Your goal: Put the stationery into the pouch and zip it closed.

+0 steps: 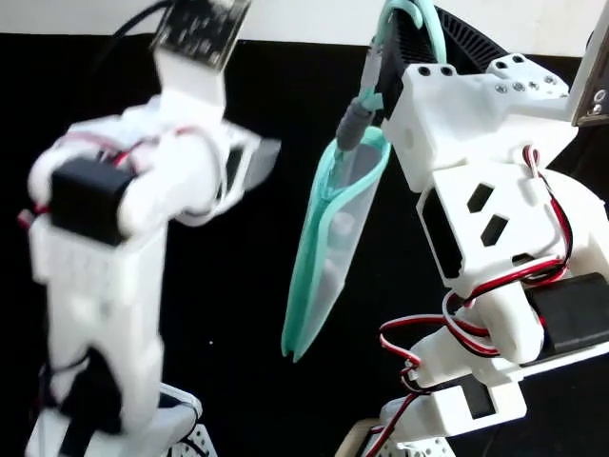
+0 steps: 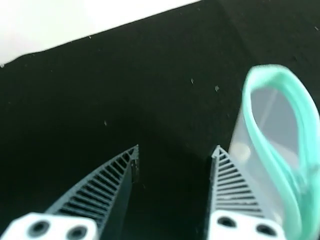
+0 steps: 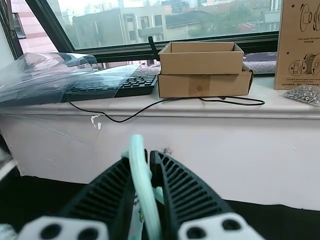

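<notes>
A clear pouch [image 1: 335,238] with teal trim hangs in the air over the black table, its mouth upward. My right gripper [image 1: 383,57] holds it from above; in the right wrist view the gripper [image 3: 148,153] is shut on the pouch's teal edge [image 3: 140,175]. A grey zipper pull [image 1: 352,124] sits at the pouch's top. Something pale shows through the pouch wall [image 1: 338,227]; I cannot tell what it is. My left gripper [image 2: 176,152] stands open and holds nothing, close beside the pouch [image 2: 272,150]. In the high view the left arm [image 1: 143,190] is left of the pouch.
A black mat [image 2: 125,90] covers the table up to a white wall. Behind, a windowsill carries stacked cardboard boxes [image 3: 202,70], a keyboard [image 3: 112,85], a black cable [image 3: 150,107] and a bag of screws [image 3: 302,94].
</notes>
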Tool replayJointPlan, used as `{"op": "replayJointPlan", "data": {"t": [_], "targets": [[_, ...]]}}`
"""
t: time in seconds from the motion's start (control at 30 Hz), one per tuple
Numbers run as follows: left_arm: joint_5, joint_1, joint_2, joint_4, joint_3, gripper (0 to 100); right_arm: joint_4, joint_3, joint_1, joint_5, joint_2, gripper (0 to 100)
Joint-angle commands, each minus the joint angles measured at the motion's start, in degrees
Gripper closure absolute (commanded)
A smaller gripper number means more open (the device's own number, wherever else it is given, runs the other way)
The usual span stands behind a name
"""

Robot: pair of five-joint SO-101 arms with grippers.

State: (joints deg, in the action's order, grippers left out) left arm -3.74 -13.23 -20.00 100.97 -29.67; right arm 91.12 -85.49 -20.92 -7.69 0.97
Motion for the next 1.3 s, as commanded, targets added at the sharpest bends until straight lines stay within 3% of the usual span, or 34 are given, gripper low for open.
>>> {"op": "replayJointPlan", "data": {"t": [0.0, 0.13, 0.4, 0.63, 0.9, 1.27], "targets": [[0.5, -1.5, -11.0, 0.4, 7.3, 75, -0.4, -1.1, 0.4, -0.6, -0.1, 99.2], [3.7, -2.1, -13.8, 0.4, 11.6, 75, -0.4, -1.0, 0.4, -0.6, -0.1, 99.2], [9.2, -15.2, -14.0, 0.4, 11.5, 75, 0.0, -1.0, 0.4, -0.7, -0.1, 99.2], [12.2, -16.0, -14.0, 0.3, 11.4, 75, 0.0, -1.0, 0.4, -0.7, -0.1, 99.2], [12.3, -22.0, -13.6, 0.3, 11.7, 75, 0.0, -0.9, 0.4, -0.7, -0.1, 99.2], [12.0, -21.9, -9.4, -2.1, 11.9, 75, 0.0, -1.0, 0.4, -0.6, -0.1, 99.2]]}}
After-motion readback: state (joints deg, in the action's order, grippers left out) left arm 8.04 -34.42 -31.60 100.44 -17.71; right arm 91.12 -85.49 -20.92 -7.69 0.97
